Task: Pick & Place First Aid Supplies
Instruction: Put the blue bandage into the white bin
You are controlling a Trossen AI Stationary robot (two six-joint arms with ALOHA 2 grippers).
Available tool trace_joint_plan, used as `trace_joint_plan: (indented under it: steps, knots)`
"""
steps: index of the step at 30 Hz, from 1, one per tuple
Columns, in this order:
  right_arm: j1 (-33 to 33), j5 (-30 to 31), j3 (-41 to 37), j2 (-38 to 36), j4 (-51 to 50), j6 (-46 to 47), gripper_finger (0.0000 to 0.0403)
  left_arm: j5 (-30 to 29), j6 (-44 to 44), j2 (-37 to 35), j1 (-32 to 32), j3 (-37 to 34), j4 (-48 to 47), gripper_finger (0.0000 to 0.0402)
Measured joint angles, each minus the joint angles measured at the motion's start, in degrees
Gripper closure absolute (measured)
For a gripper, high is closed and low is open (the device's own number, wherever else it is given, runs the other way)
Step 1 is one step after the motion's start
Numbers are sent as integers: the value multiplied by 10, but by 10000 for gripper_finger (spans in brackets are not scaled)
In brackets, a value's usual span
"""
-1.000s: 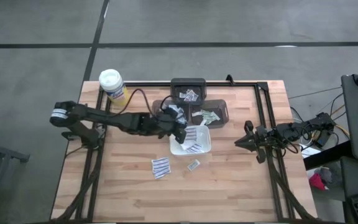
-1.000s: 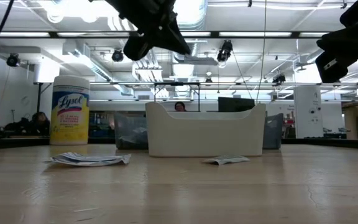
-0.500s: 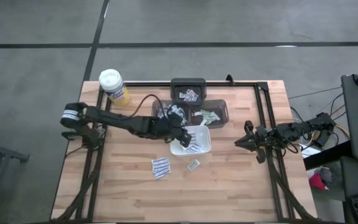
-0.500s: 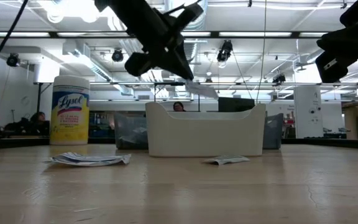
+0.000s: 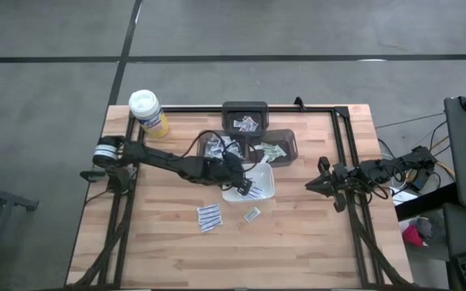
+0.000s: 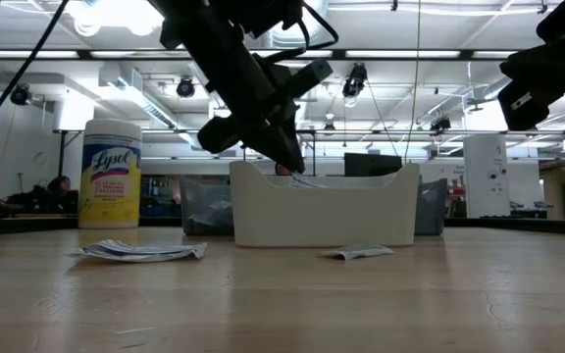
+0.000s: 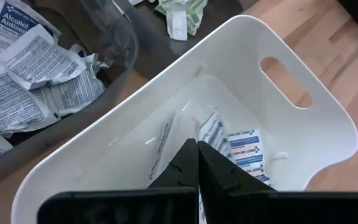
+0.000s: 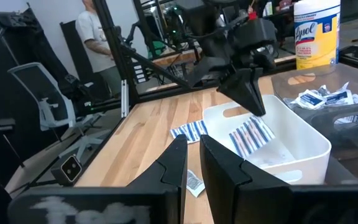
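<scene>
The first aid supplies are small flat packets. Some lie in three dark bins [image 5: 244, 120], some in the white tray [image 5: 267, 174], and two on the wood: a striped one [image 5: 208, 217] and a small one [image 5: 252, 214]. My left gripper [image 5: 245, 184] points slantwise down into the tray, shut on a packet [image 8: 248, 134]. The low view shows its tip [image 6: 292, 167] just at the tray's rim [image 6: 322, 186]. My right gripper [image 5: 310, 187] waits at the table's right side, its fingers [image 8: 173, 162] level and a narrow gap apart, with nothing between them. My left gripper pinches a thin blue-striped packet by its upper edge [image 7: 209, 132] between its two fingertips. The fingers come slanting down from the table's left. The packet hangs below the tips inside the white tray. Whether its lower end touches the tray's floor I cannot tell.
A yellow canister with a white lid [image 5: 146, 111] stands at the far left corner. A black frame [image 5: 342, 129] runs along the far and side edges. Bare wood lies at the near side. A person [image 8: 95, 25] stands beyond the table.
My left gripper has sunk nearly straight down from above the white tray, going a little toward the table's right and near edges and tipping further downward. It stays shut, and the packet that hung clear above the rim now reaches into the tray.
</scene>
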Motion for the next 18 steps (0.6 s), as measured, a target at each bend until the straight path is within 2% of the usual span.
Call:
trace_joint_plan:
  steps: [18]
  knots:
    - [0,0,0,1,0,-2,360,0,14,9,3,-1,-2,401]
